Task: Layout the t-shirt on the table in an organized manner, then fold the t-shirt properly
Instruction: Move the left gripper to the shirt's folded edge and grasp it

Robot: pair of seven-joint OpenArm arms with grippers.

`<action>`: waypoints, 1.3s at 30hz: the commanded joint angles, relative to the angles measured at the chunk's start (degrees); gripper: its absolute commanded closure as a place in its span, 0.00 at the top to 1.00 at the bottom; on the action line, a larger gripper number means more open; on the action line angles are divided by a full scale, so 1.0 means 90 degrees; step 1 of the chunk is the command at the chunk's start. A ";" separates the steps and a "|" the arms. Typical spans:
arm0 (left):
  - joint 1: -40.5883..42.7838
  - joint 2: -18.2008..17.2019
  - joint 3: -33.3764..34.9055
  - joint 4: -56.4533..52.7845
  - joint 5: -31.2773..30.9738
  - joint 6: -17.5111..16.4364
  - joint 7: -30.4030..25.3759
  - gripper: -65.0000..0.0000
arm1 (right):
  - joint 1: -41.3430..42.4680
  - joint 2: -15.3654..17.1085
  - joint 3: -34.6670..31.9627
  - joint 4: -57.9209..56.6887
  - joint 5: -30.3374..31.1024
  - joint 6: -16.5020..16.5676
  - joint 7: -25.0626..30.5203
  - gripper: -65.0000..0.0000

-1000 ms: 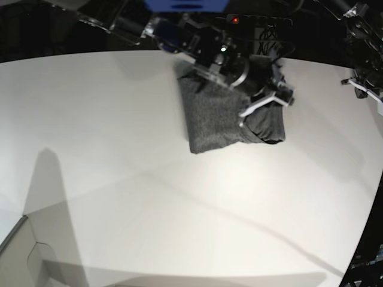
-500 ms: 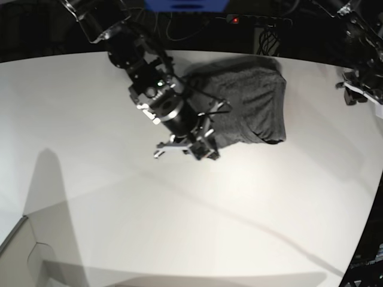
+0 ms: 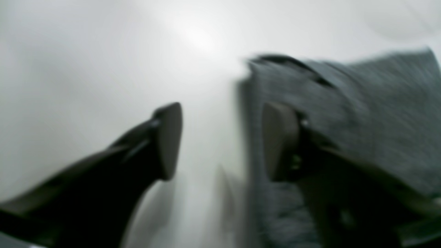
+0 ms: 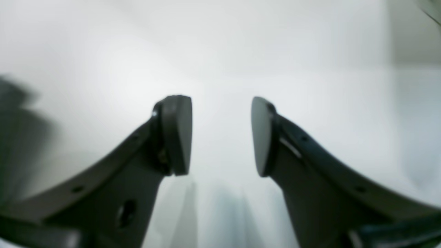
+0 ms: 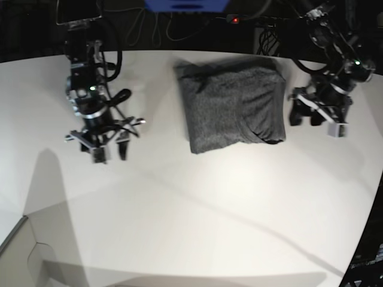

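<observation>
Nearest to the base camera we are looking at a broad bare stretch of the white worktop (image 5: 197,215), crossed by soft shadows, with a pale boxy edge (image 5: 18,242) showing at the lower left corner.

Farther in, on the base view's left, our right claw (image 5: 108,147) is hanging above the worktop with its tips pointing down. In the right wrist view its two fingers (image 4: 177,134) are standing apart with only bare white surface between them, so this claw is spread and carrying nothing.

Beyond that, toward the far middle of the worktop, the t-shirt (image 5: 233,107) is lying folded into a compact dark grey block, roughly rectangular, with a rounded bulge of cloth at its near right corner. It is resting well apart from the right claw.

On the base view's right, our left claw (image 5: 320,116) is sitting just beside the t-shirt's right edge. In the blurred left wrist view, its fingers (image 3: 168,137) are parted with white worktop in the gap, and the grey cloth (image 3: 361,113) is showing behind and beside the right-hand finger; we cannot tell whether that finger is touching the cloth. Nothing is gripped.

Farthest back, past the curved rim, dark equipment and cables (image 5: 179,24) are sitting with one small red light (image 5: 235,20) glowing.
</observation>
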 commanded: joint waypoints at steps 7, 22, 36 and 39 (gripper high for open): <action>0.0004 -0.0073 0.0486 -0.0093 -0.0169 0.0011 -0.0193 0.93 | -0.0362 0.0167 0.0907 0.0409 0.0024 0.0609 0.0198 0.47; 0.0179 0.0425 0.0603 -0.1334 -0.0179 0.0011 -0.0193 1.00 | -0.0645 0.0176 0.1249 0.0634 -0.0005 0.0912 0.0198 0.47; 0.0287 0.0415 0.0554 -0.2115 -0.0179 0.0011 -0.0193 0.85 | -0.0694 0.0176 0.1249 0.0761 -0.0005 0.0912 0.0198 0.47; 0.0287 0.0415 0.0554 -0.2272 -0.0179 0.0011 -0.0193 0.62 | -0.0703 0.0186 0.1249 0.0761 -0.0005 0.0912 0.0198 0.47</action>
